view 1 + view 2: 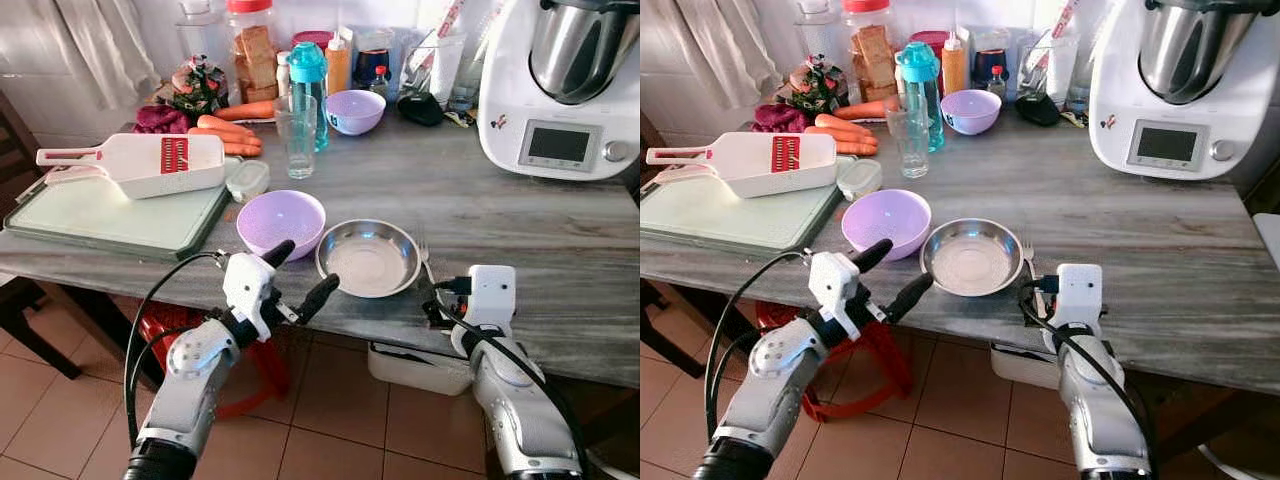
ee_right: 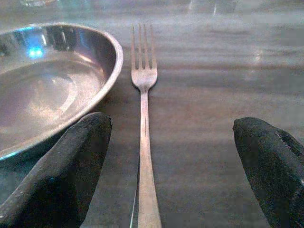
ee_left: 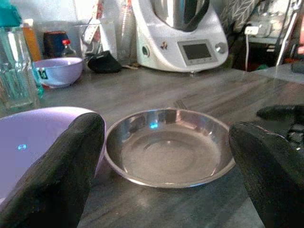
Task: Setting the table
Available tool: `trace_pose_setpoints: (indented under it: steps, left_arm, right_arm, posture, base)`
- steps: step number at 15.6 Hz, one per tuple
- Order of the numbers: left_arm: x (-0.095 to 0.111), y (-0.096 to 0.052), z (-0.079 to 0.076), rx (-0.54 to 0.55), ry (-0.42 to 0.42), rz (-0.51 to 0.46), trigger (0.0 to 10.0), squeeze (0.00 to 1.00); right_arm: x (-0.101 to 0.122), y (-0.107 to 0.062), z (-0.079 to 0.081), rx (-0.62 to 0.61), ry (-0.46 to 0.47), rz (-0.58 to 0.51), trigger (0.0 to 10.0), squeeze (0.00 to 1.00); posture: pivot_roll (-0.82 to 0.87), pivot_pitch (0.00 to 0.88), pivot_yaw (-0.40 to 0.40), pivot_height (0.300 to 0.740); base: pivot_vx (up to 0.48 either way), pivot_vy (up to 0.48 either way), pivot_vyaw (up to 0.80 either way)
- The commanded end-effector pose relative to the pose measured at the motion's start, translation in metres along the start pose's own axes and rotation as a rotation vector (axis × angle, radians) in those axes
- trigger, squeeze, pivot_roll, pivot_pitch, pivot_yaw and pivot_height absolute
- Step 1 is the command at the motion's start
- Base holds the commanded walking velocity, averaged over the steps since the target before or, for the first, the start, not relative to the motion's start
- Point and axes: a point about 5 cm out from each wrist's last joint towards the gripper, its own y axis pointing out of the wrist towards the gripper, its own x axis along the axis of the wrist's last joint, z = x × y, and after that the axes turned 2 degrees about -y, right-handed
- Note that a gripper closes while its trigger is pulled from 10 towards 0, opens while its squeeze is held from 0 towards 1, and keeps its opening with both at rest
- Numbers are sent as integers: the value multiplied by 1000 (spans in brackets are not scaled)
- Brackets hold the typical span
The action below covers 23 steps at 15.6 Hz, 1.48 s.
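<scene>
fork [image 2: 144, 142] lies flat on the grey table [image 1: 520, 230], just beside the steel plate [image 1: 368, 257] on its right side, tines pointing away from me. my right gripper [image 2: 171, 166] is spread wide over the handle end, not touching it. my left gripper [image 1: 298, 275] is spread too, at the table edge in front of the plate and the lilac bowl [image 1: 281, 220]. cutting board [image 1: 110, 215] with slicer [image 1: 140, 163] sits at left.
</scene>
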Motion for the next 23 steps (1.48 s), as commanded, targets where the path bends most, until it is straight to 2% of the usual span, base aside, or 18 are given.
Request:
trace_pose_setpoints:
  steps: [1, 4, 7, 10, 11, 12, 13, 19, 23]
  left_arm:
    - [3, -3, 2, 17, -4, -6, 10000, 0]
    - [2, -7, 1, 26, -15, 1, 10000, 0]
    - [2, -7, -4, -27, -35, 12, 10000, 0]
    - [2, -5, -8, -43, -44, 14, 10000, 0]
    - [2, -6, -8, -47, -47, 17, 10000, 0]
    - [2, -6, -8, -50, -49, 21, 10000, 0]
    - [2, -7, -8, -53, -50, 24, 10000, 0]
    - [2, -9, -8, -51, -53, 32, 10000, 0]
    - [2, -9, -8, -54, -53, 34, 10000, 0]
  right_arm:
    - [0, 3, 4, 19, 16, 7, 10000, 0]
    - [3, 7, 10, 51, 11, 6, 10000, 0]
    - [-5, 14, 19, 88, 8, 59, 10000, 0]
    - [-11, 20, 22, 105, 42, 108, 9961, 0]
    - [-11, 22, 22, 105, 49, 113, 8392, 0]
    - [-13, 24, 23, 107, 63, 127, 3922, 0]
    - [-18, 25, 22, 99, 83, 165, 0, 0]
    - [-27, 27, 25, 83, 84, 254, 0, 0]
    - [-30, 26, 24, 59, 145, 278, 0, 0]
  posture:
    - [40, 22, 49, 740]
    - [44, 24, 50, 740]
    - [42, 31, 57, 740]
    - [42, 35, 63, 740]
    - [43, 35, 63, 740]
    - [46, 35, 62, 740]
    - [49, 36, 61, 740]
    - [55, 36, 55, 740]
    - [55, 37, 60, 740]
  base:
    - [0, 0, 0]
    - [0, 0, 0]
    - [0, 0, 0]
    - [0, 0, 0]
    - [0, 0, 0]
    - [0, 0, 0]
    - [0, 0, 0]
    - [0, 0, 0]
    - [0, 0, 0]
